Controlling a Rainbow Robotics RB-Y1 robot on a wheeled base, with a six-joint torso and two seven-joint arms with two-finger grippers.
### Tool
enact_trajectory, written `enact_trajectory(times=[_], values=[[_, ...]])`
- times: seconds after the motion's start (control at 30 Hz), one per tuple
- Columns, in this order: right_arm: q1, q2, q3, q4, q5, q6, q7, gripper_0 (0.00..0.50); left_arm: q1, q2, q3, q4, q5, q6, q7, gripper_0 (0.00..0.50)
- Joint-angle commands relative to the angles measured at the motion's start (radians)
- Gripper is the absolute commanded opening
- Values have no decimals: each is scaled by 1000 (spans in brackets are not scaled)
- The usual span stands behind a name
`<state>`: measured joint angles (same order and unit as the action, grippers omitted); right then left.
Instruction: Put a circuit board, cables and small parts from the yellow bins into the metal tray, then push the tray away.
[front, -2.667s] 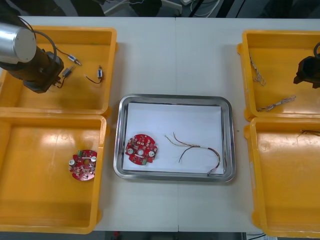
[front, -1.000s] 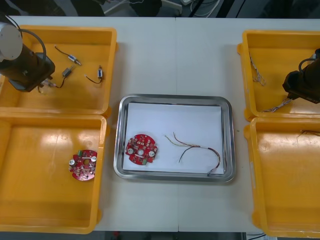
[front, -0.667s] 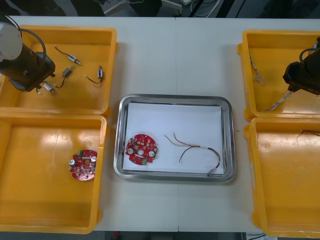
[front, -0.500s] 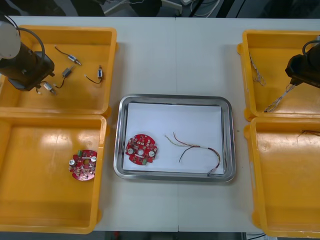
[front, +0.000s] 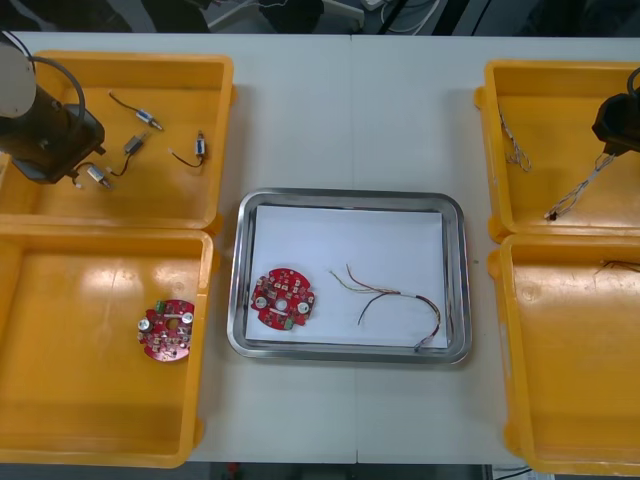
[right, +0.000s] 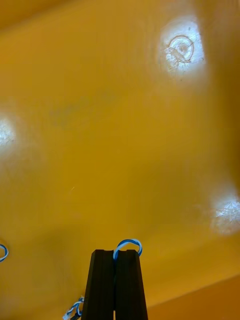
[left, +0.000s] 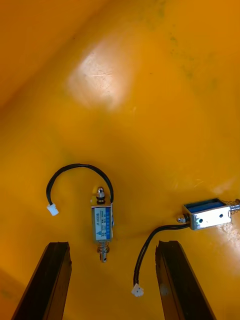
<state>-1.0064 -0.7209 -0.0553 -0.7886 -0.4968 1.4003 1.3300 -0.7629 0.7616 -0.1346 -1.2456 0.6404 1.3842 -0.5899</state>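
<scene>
Progress stands at roughly the midpoint, by my reading. On the counter (front: 350, 110), the metal tray (front: 350, 196) already holds one red circuit board (front: 283, 298) and a red and yellow cable (front: 395, 298) on its white inside. Nothing else lies in it, and it sits between the bins, not yet pushed.

The right jaws, over the far right yellow bin (front: 560, 90), are clenched on a twisted blue and white cable (front: 578, 190). It trails down toward the bin floor, and I cannot tell whether its end rests there.

The left jaws hang released over the far left yellow bin (front: 180, 190), spread to either side of a small metal part (left: 102, 222) with a black lead, not touching it.

Carrying both over to the tray, then the push, looks to be what remains.
</scene>
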Motion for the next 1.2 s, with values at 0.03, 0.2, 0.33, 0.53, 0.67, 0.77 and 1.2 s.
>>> enact_trajectory(times=[0.03,0.2,0.33,0.53,0.67,0.77,1.2], values=[[-98,-45,-14,75,18,-53,67,0,5,48,21,12,4,-1,-5,500],[-98,-43,-14,101,20,-109,84,0,5,47,-13,35,4,-39,-8,500],[-98,-45,-14,120,20,-147,97,0,5,42,-34,48,4,-62,-8,500],[-98,-45,-15,140,24,-195,113,0,5,33,-59,74,4,-105,-10,500],[-98,-45,-18,146,20,-195,118,0,5,30,-85,92,2,-131,-10,500],[-98,-43,-23,153,14,-195,121,0,5,22,-92,109,-1,-148,-13,500],[-98,-45,-21,155,18,-192,156,500,11,16,-138,126,-5,-185,-11,500]])
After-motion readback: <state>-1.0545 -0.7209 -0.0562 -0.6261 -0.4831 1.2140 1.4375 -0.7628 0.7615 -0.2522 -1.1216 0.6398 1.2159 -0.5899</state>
